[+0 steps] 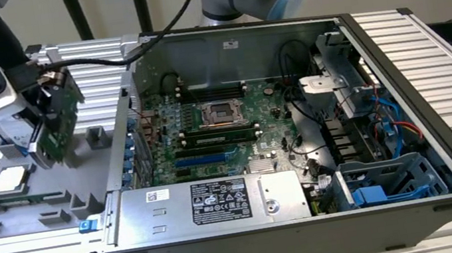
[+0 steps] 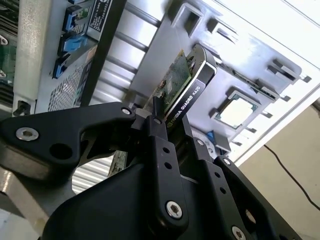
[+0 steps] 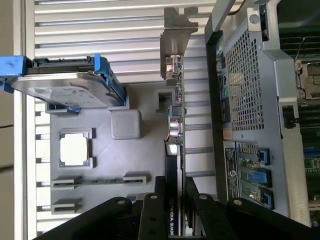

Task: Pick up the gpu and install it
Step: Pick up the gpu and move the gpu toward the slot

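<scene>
The hand [image 1: 48, 92] is clamped on the gpu [image 1: 60, 128] above the grey tray [image 1: 94, 176], at nine o'clock of the computer case [image 1: 271, 247] in the exterior view. The tray holds one hard drive [image 3: 65, 85], one processor [image 3: 75, 149] and one memory stick [image 3: 100, 181]; the case's wall stands near the gpu.

I work over a table [image 1: 432, 69] of ribbed metal slats. Two things lie directly on it: a grey plastic tray [image 1: 55, 182] towards the exterior view's left and, just beside it, an open computer case [image 1: 271, 247] lying on its side. In the first wrist view my tray holds a hard drive [image 3: 65, 90] in a blue frame, standing on edge in its slot, a square processor chip [image 3: 75, 149] flat in a recess, and a thin memory stick [image 3: 100, 181] between two clips.
</scene>
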Robot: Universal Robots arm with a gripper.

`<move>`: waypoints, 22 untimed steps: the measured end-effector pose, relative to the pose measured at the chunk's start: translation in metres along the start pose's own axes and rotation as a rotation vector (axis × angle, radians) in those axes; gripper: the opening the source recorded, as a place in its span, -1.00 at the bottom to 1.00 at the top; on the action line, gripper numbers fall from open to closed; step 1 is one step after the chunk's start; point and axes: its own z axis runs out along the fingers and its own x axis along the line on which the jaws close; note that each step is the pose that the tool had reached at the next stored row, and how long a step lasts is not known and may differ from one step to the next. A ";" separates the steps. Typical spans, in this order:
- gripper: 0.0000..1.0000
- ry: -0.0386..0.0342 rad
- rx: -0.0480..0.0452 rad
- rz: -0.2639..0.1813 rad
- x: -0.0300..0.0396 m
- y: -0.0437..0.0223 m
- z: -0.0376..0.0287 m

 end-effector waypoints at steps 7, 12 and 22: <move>-1.00 0.0000 0.0001 0.000 -0.0001 0.0008 -0.0058; -1.00 0.0000 0.0003 0.000 -0.0002 0.0014 -0.0100; -1.00 0.0000 0.0009 0.000 -0.0004 0.0026 -0.0185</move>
